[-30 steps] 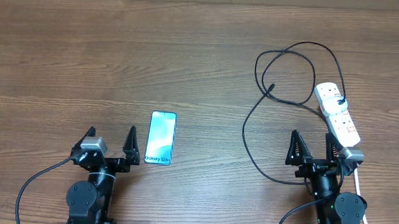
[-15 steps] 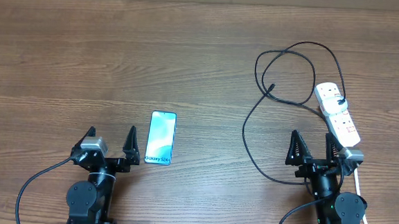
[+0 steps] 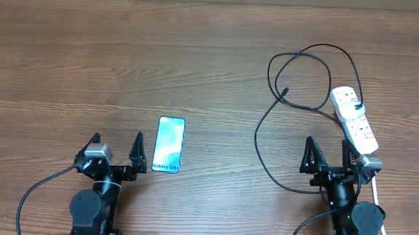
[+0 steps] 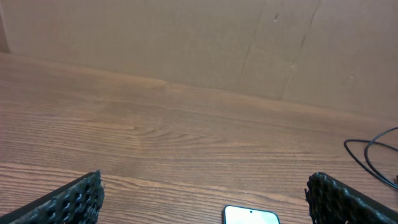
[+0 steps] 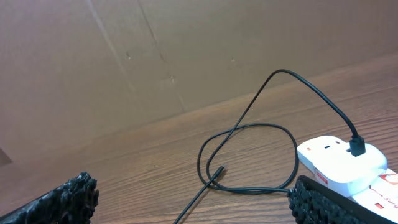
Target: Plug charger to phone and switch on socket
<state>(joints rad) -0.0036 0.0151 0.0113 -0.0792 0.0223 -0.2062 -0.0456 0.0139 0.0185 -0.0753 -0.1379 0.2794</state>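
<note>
Left gripper [image 3: 117, 138] spread wide, empty; phone [image 3: 169, 144] just beside its right finger, face up on table [image 3: 198, 58]. Right gripper [image 3: 328, 145] spread, empty; socket [image 3: 355, 120] near its right finger. Charger [image 3: 256, 138] adapter in socket's far end, cable looped, tip loose, well apart from phone.

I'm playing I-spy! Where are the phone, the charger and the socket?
phone [image 3: 169, 144], overhead view, middle of its screen.
charger [image 5: 356, 147], right wrist view, its black plug end sitting in the socket.
socket [image 3: 356, 123], overhead view, middle of its white body.
</note>
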